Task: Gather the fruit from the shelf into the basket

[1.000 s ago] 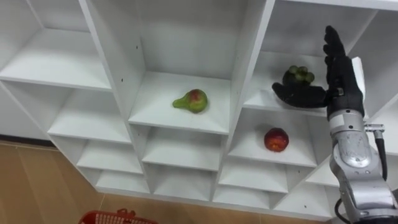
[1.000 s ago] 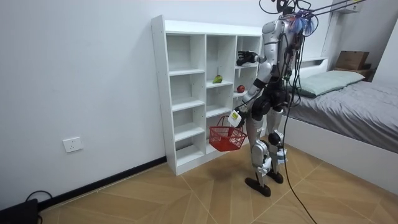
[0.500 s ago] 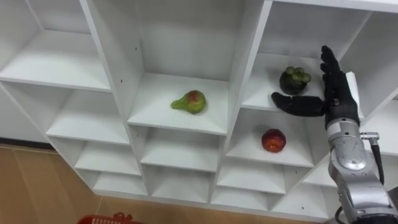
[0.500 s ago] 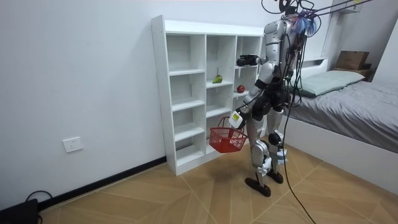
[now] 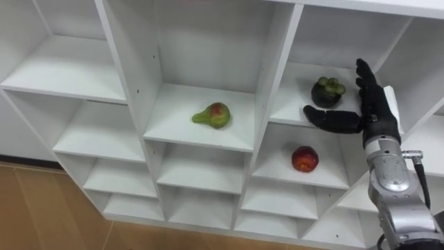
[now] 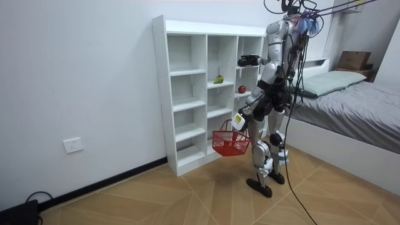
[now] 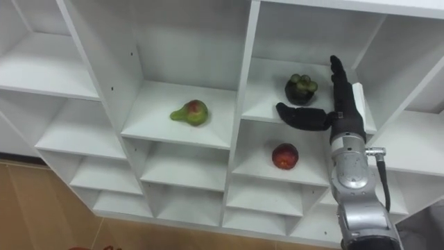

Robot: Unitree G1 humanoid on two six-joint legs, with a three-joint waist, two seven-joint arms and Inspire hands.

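Three fruits sit in the white closet [image 5: 270, 83], one of each kind. A green pear [image 5: 211, 114] with a red blush lies on its side near the middle of a shelf in the centre column, its narrow end pointing left. In the next column to the right, a round dark fruit [image 5: 327, 92] with a green top stands on a shelf, about midway between that shelf's left and right edges. On the shelf directly below it, a round red fruit [image 5: 306, 158] rests right of the middle and towards the front edge. The compartments around them hold nothing else.

The right robot hand [image 5: 375, 114] is raised at the front of the dark fruit's compartment, spread wide. Its fingers point level into the compartment just to the right of the fruit, and its thumb sticks out leftward along the shelf's front edge, below the fruit. A gap shows between the fingers and the fruit, and the hand holds nothing.

In the room view the robot stands upright facing the closet, with a bed [image 6: 350, 106] behind it on the room view's right. Its left arm hangs low, and one red basket [image 6: 231, 144] hangs at knee height from the left robot hand [image 6: 240, 116], which is closed on the handle. What the basket holds cannot be made out.
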